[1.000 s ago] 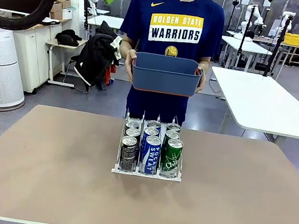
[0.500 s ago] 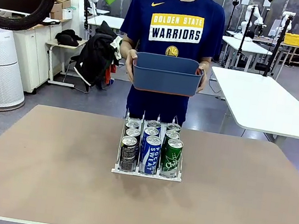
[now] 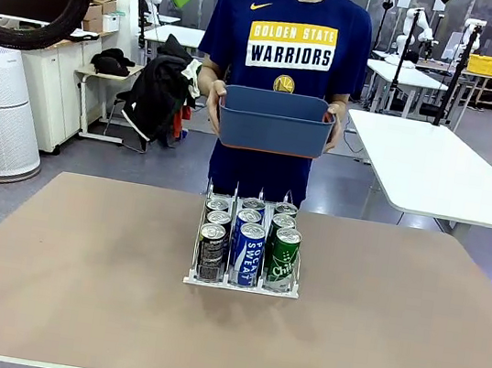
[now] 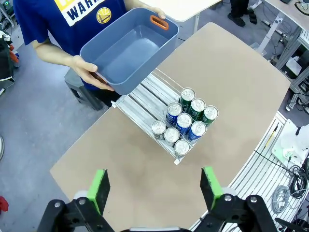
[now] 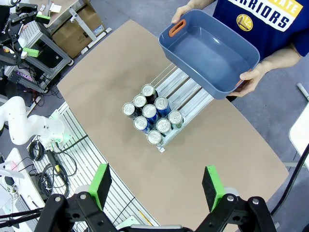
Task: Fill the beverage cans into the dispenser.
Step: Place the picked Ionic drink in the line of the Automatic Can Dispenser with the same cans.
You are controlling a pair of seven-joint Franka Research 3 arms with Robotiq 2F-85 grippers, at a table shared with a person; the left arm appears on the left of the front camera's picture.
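A: Nothing has really moved since a second ago; the person has lifted the tub [image 3: 273,120] a touch, no more.

B: And the pincers?

A: Both hang high over the table with jaws spread wide and nothing between them: the left gripper [image 4: 155,190] and the right gripper [image 5: 157,187], each looking down on the rack.

B: Where are the cans?

A: The cans [image 3: 250,237] stand upright in the dispenser [image 3: 241,284], mid-table on the far half, pushed to its front lip: black in the robot's left lane, blue in the middle, green on the right. From above I count nine [image 4: 184,121].

B: So what does the step call for?

A: I'd judge the filling done; the tub looks empty. Best keep both arms clear and high while the person withdraws it.

B: Any print?

A: "POCARI SWEAT" on the front blue can [image 3: 247,255]; "GOLDEN STATE WARRIORS" on the shirt [image 3: 289,45]. The green can's lettering I can't make out.
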